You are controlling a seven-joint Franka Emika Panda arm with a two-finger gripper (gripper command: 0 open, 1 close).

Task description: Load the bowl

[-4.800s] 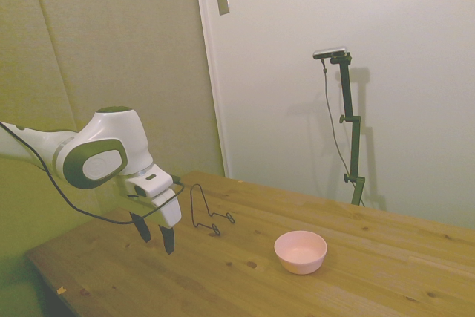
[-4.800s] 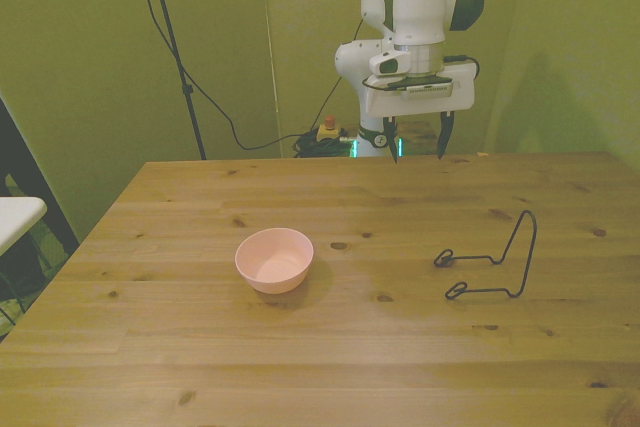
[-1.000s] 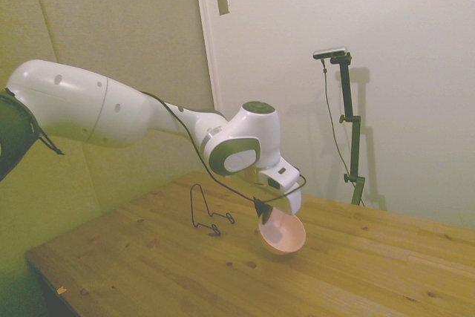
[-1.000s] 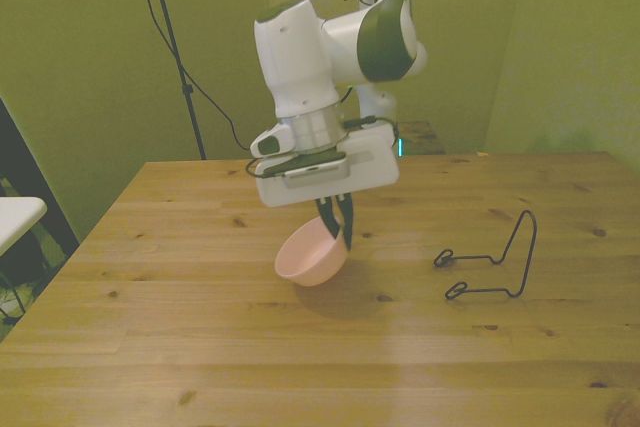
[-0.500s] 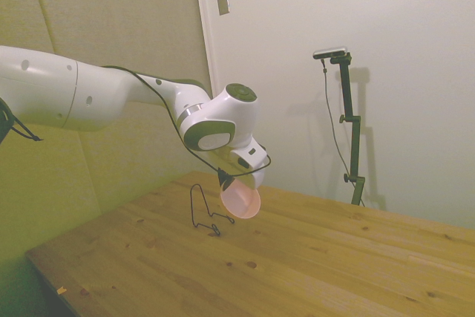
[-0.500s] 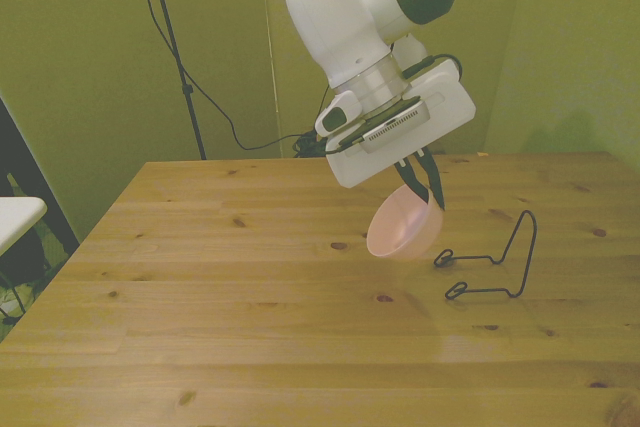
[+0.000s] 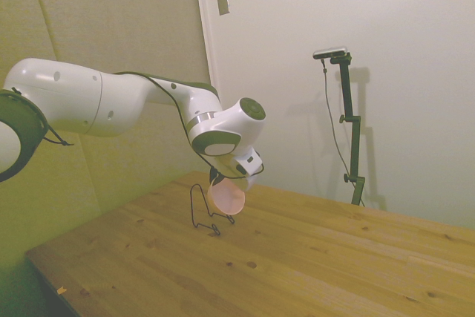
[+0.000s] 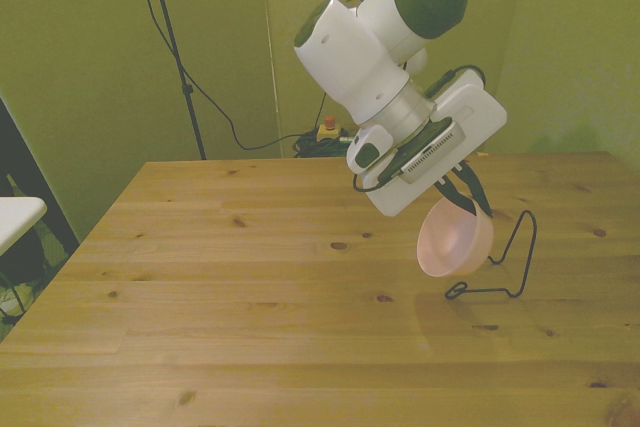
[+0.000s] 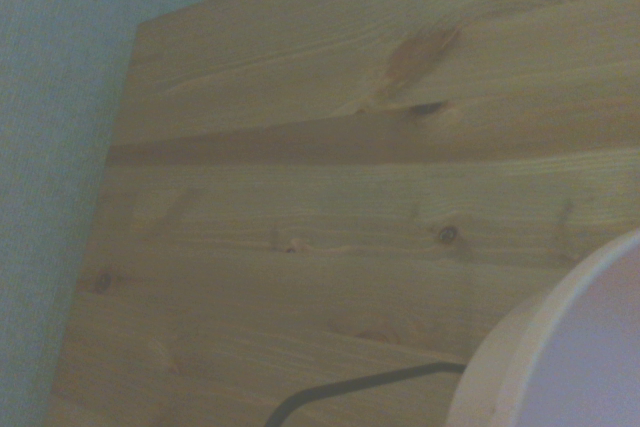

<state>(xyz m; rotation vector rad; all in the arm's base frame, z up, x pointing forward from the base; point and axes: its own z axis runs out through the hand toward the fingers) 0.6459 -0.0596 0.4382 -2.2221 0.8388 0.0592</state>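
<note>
The gripper hangs tilted in the air above the table, its dark fingers closed on the rim of the bowl — one finger runs down the rim's upper edge in the front view, and the bowl hangs just below and in front of the white gripper body. The pale pink bowl is clear of the wood, tipped well over so that its hollow faces sideways rather than up; in the side view it shows as a pink disc directly under the wrist.

The wire rack is the nearest thing. Seen from the front, the bowl overlaps the rack's low feet and sits just beside its upright loop, on the front view's left of that loop. From the side, the bowl is just beside the rack's tall loop and above its base, and whether the two touch cannot be told. The wrist view shows a curve of the bowl's pale wall close by, a thin dark stretch of the rack's wire next to it, and knotty boards beyond.
</note>
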